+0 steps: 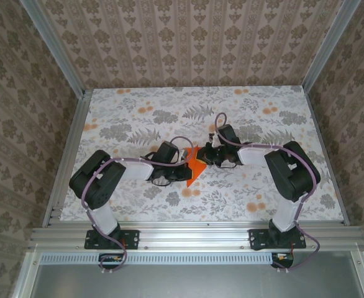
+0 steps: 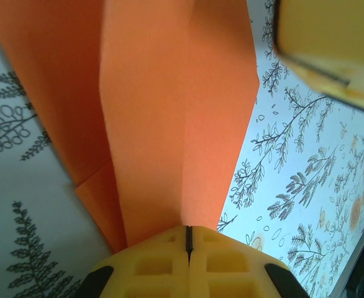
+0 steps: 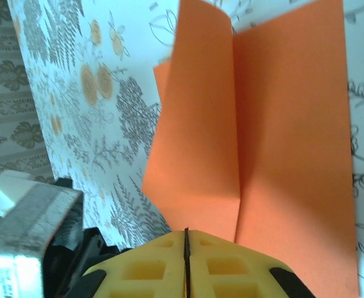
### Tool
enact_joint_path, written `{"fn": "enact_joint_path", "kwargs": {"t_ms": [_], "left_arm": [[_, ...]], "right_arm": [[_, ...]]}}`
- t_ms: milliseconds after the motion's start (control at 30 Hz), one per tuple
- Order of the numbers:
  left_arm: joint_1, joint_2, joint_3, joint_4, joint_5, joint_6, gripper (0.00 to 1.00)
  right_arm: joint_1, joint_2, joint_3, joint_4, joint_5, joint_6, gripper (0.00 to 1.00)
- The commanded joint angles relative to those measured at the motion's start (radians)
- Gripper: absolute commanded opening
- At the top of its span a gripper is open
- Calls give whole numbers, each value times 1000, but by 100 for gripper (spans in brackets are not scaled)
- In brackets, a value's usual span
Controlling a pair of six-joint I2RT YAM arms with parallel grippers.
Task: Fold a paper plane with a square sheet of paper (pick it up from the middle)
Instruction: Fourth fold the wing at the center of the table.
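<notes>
Top external: folded square sheet of paper (image 1: 195, 169) over table (image 1: 169, 118), pinched by clamped left gripper (image 2: 188, 236) and right gripper (image 3: 186, 239).

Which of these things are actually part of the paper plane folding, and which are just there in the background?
Part of the job:
- orange sheet of paper, partly folded
- left gripper, shut on the paper
- right gripper, shut on the paper

Just there:
- flowered table cover
- patterned walls
- metal frame rail
</notes>
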Motion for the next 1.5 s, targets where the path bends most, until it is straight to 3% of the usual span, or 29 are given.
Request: {"fn": "enact_joint_path", "kwargs": {"t_ms": [0,233,600,1467], "left_arm": [[-2,31,-35,-127,-19,4,1],[-1,41,-27,-132,-8,10,1],[-2,40,-61,-177,-16,31,0],[-3,75,-85,-190,-4,37,0]], "right_arm": [[29,40,1,25,-41,-9,8],[52,139,62,2,-56,-17,7],[1,233,174,-44,-14,-23,7],[-108,432,511,-171,-79,-76,10]]}}
